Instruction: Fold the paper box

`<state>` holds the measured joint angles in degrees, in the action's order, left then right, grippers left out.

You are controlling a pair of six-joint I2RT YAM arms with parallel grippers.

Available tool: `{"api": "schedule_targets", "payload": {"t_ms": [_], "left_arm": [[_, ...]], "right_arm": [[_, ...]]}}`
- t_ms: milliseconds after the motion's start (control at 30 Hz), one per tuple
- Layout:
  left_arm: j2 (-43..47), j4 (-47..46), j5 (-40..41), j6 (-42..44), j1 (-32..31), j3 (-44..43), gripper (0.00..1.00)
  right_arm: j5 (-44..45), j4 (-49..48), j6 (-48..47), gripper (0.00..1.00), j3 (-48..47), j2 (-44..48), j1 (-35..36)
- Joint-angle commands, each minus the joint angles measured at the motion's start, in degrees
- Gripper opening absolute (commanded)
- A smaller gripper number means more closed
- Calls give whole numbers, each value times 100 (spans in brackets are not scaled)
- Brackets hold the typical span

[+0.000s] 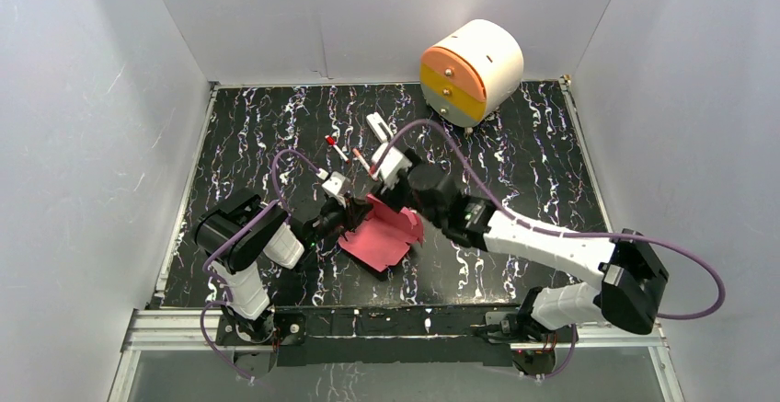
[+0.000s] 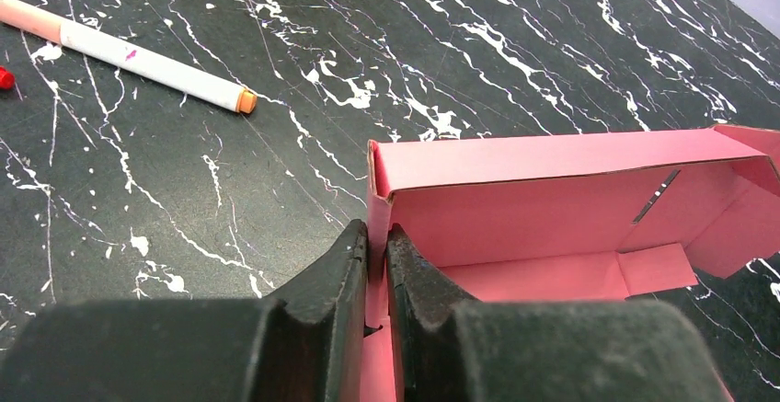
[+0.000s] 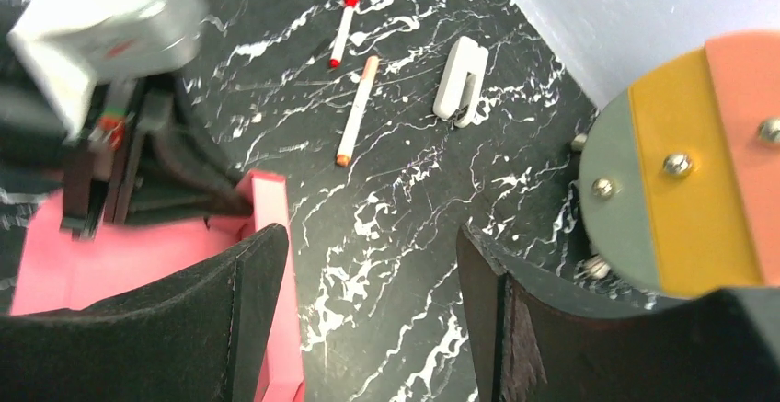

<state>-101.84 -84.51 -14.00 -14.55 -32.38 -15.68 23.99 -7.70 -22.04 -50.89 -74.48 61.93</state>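
Note:
The paper box (image 1: pixel 379 234) is pink-red card, partly folded, lying on the black marbled table between the two arms. In the left wrist view it (image 2: pixel 570 209) shows a raised far wall, a floor panel and an end flap at the right. My left gripper (image 2: pixel 376 247) is shut on the box's far-left corner, one finger on each side. My right gripper (image 3: pixel 372 264) is open and empty at the box's far edge (image 3: pixel 276 236); its left finger stands over the pink card, its right finger over bare table.
A round white drawer unit (image 1: pixel 471 69) with orange and yellow fronts stands at the back right. A red-capped marker (image 1: pixel 337 147), a peach-capped white marker (image 2: pixel 138 52) and a small white block (image 1: pixel 378 127) lie behind the box. White walls enclose the table.

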Motion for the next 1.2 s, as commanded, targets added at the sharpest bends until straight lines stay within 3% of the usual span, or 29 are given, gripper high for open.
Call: {"api": "schedule_targets", "payload": {"t_ms": [0,133,400,833,1167], "left_arm": [[100,-371,-91,302,-30,30,6],[114,-375,-161,415,-38,18,7],[22,-437,-123,645,-171,-44,8],[-14,-882,334,1089,-459,91,6],[-335,-1224,1131,1425,-744,83,7]], "right_arm": [[-853,516,1930,76,-488,38,-642],[-1328,472,3049,76,-508,-112,-1027],[-1929,-119,4236,69,-255,-601,-1347],[-2308,-723,4946,47,599,-902,-1350],[-2730,-951,5127,39,978,-993,-1342]]}}
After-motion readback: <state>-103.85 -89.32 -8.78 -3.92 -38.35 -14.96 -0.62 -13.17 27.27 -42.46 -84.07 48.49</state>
